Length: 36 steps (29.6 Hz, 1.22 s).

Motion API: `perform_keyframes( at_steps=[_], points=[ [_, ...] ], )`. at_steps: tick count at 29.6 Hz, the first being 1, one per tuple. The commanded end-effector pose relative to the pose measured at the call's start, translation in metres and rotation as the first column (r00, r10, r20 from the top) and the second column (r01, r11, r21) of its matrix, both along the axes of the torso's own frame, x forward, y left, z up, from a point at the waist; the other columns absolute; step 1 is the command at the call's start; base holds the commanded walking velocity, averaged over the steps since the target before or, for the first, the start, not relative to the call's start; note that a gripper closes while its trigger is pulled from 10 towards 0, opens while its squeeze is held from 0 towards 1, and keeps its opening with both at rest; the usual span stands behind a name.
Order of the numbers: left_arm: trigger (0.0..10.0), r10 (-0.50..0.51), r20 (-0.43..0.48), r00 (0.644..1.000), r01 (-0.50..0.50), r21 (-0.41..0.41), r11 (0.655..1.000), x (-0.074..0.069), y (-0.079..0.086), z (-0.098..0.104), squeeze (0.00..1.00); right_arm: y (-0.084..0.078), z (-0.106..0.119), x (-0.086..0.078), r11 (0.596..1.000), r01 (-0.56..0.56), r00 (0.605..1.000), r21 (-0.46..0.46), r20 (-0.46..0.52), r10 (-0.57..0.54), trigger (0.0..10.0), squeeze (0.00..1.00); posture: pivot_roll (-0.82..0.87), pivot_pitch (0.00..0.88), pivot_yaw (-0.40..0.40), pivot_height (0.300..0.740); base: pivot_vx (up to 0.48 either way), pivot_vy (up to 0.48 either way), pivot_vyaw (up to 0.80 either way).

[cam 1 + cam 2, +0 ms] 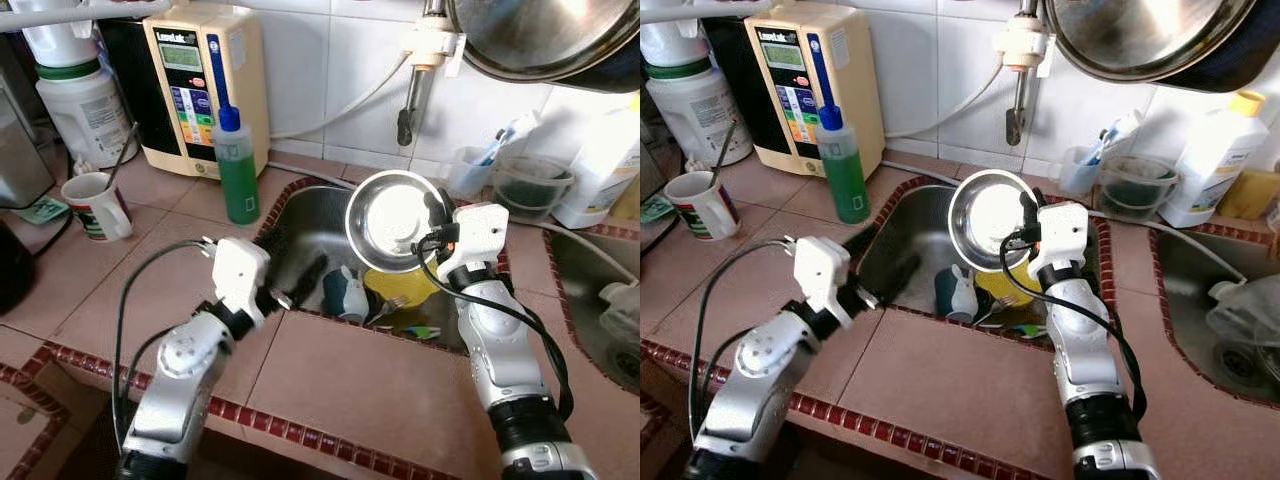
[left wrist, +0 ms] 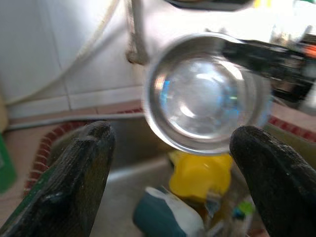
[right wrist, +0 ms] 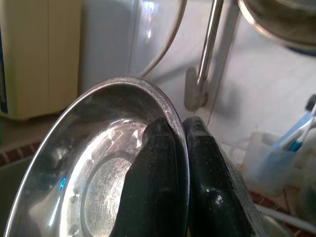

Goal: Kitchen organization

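Right gripper [image 3: 173, 133] pinches a steel bowl [image 1: 392, 222] by its rim above the sink [image 1: 310, 215] (left gripper [image 2: 173, 163] wide, facing it); a level, slow carry looks wisest.

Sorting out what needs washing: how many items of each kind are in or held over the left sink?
Steel bowls: 1, the steel bowl pinched at its rim by the right pincer above the sink.
Teal cups: 1, the teal cup.
Yellow containers: 1, the yellow container.
Forks: 1, the fork.
Green items: 1, the green item beside the fork.
Total: at least 5. The left pincer is open and holds nothing.
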<state>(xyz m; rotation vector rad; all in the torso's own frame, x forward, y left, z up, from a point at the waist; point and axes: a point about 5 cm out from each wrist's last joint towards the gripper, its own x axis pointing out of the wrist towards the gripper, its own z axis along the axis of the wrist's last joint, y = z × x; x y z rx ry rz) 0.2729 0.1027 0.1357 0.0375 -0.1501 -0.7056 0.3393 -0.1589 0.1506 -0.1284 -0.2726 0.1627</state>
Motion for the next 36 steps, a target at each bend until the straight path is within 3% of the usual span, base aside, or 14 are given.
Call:
perform_keyframes(
  at_steps=[1,12,25,29,35,36],
  points=[
    [10.0,-0.038,0.008,0.999,0.038,0.032,0.999,-0.005,-0.005,0.001,0.0,-0.006,0.006,0.005,1.0,0.018,1.0,-0.017,0.006,-0.018,10.0,0.0,-0.01,0.081,0.025,0.74,0.0,0.0,0.0],
    [10.0,-0.095,-0.023,0.995,0.096,0.047,0.994,-0.019,-0.012,0.0,0.0,-0.01,0.005,0.017,1.0,0.001,0.999,0.006,-0.04,0.0,10.0,0.0,-0.01,0.124,0.046,0.74,0.0,0.0,0.0],
    [10.0,-0.123,-0.024,0.992,0.124,0.073,0.99,-0.026,-0.017,0.001,0.0,0.003,-0.028,0.014,0.99,-0.022,0.978,0.14,-0.203,0.051,10.0,0.0,0.01,0.117,0.048,0.74,0.0,0.0,0.0],
    [10.0,-0.129,-0.023,0.991,0.131,0.076,0.989,-0.026,-0.017,0.001,0.0,0.0,-0.038,0.013,0.994,-0.004,0.964,0.113,-0.265,0.034,10.0,0.0,0.01,0.108,0.048,0.74,0.0,0.0,0.0],
    [10.0,-0.139,-0.022,0.99,0.14,0.081,0.987,-0.026,-0.019,0.002,0.0,0.0,-0.041,0.013,0.992,0.0,0.959,0.129,-0.282,0.036,10.0,0.0,0.0,0.101,0.048,0.74,0.0,0.0,0.0],
    [10.0,-0.14,-0.022,0.99,0.141,0.081,0.987,-0.026,-0.019,0.002,0.0,0.0,-0.041,0.013,0.992,0.001,0.959,0.13,-0.283,0.036,10.0,0.19,0.0,0.098,0.048,0.74,0.0,0.0,0.0]
  ],
)
